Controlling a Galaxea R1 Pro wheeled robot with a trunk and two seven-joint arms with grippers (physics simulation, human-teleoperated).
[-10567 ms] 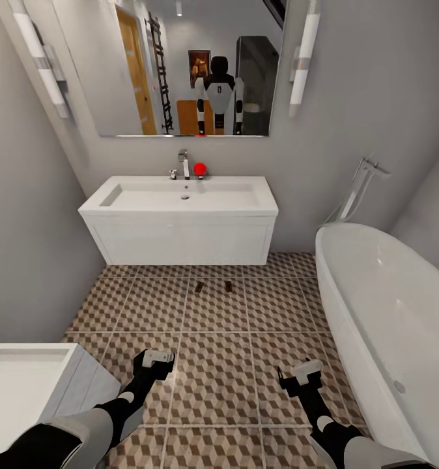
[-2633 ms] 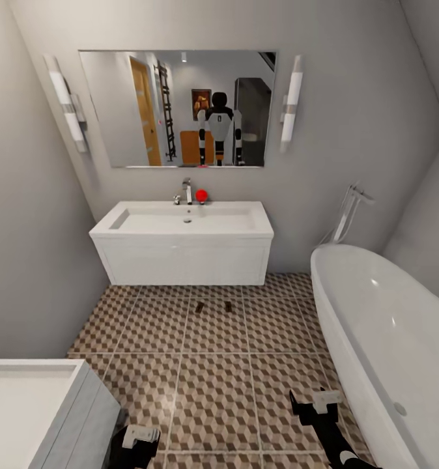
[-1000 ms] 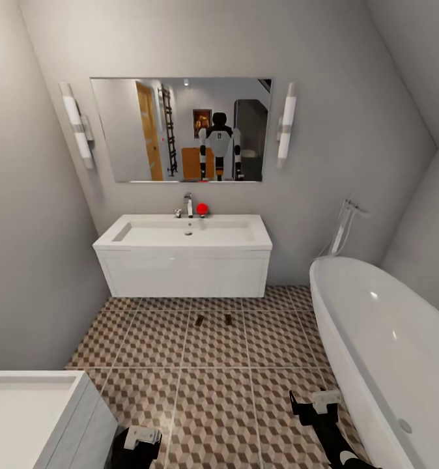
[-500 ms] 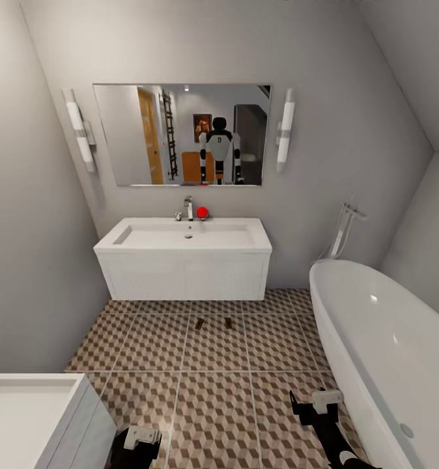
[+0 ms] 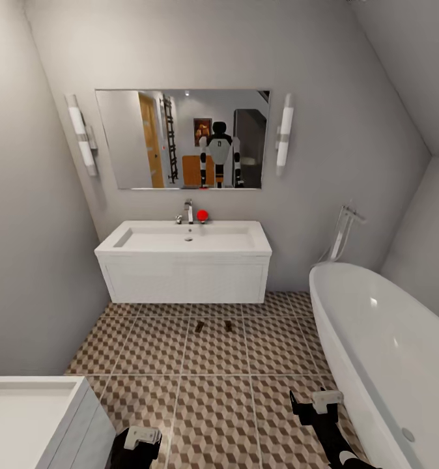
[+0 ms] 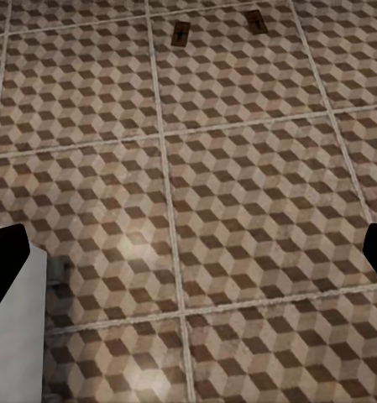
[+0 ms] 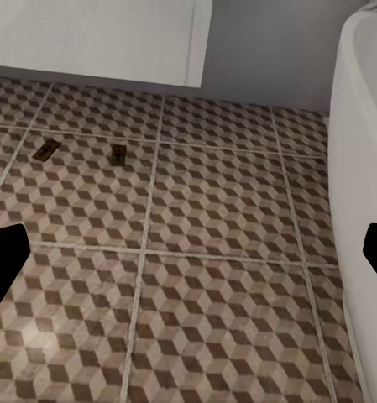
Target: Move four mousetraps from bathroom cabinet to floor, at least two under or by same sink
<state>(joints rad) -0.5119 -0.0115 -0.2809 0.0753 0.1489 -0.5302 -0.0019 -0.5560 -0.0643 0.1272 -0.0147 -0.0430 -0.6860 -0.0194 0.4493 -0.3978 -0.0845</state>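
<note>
both claws hang low over the bathroom floor [image 5: 213, 404] with nothing in them — the left claw [image 5: 140, 438] beside a small white unit [image 5: 24, 417], the right claw [image 5: 318, 402] just beside the bathtub [image 5: 382, 345]. in each wrist view the dark fingertips sit at opposite edges with bare tile between, so both look spread wide and empty.

further out, two mousetraps lie flat on the tiles: one mousetrap [image 5: 199, 326] and a second mousetrap [image 5: 228, 324], near each other but apart, just in front of the wall-hung sink [image 5: 184, 260] rather than under it. the basin itself looks empty; a chrome tap [image 5: 189, 210] and a small red object [image 5: 202, 215] stand at its back edge. the tub looks empty too.

my read: two traps are down next to the sink, so half the job appears done and that condition looks met. the cabinet isn't before me, though an orange-brown shape shows in the mirror [image 5: 184, 140] behind the robot's reflection — the next move likely calls for turning round to it for the remaining two.
</note>
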